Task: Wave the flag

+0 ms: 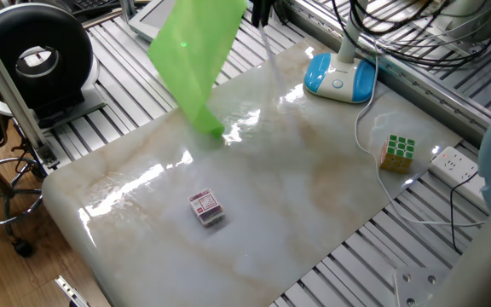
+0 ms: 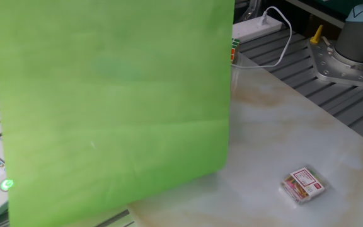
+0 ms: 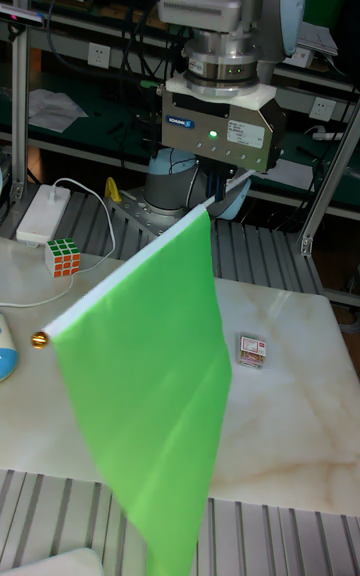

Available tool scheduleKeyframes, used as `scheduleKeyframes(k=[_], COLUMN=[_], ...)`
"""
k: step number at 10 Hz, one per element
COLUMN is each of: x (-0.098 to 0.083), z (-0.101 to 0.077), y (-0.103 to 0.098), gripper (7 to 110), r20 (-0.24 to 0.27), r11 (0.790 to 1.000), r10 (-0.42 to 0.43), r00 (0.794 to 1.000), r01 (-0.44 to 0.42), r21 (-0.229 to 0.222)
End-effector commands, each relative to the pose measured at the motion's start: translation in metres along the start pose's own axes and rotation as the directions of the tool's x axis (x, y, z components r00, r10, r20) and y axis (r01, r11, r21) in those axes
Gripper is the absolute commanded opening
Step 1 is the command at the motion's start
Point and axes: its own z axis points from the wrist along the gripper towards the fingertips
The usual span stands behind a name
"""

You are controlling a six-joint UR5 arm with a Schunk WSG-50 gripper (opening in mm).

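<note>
Flag (image 2: 112, 107) blocking most of table (image 2: 307, 132), cube nearly hidden; gripper (image 3: 213, 198) fingertips behind cloth edge.

flag (image 3: 150, 386) above table (image 3: 290, 416) | cube (image 3: 63, 257) far left | box (image 3: 251, 350) right
</note>
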Motion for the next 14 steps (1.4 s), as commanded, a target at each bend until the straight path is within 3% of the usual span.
scheduleKeyframes(k=[1,5,8,10,11,14], x=[0.004,0.001,0.0,-0.001,-0.003,-0.004], z=[0.001,0.005,0.008,0.012,0.013,0.016], y=[0.007,-0.013,-0.02,-0.023,-0.024,-0.026], gripper=[7,7,7,7,22,22], r20=[-0.025,-0.012,-0.022,-0.026,-0.02,-0.018], r11=[0.998,0.998,0.995,0.991,0.989,0.984], r10=[0.054,-0.033,-0.065,-0.106,-0.128,-0.164], r00=[0.998,0.999,0.998,0.994,0.992,0.986], r01=[-0.055,0.034,0.066,0.107,0.129,0.165], r21=[-0.044,0.049,0.078,0.077,0.073,0.068])
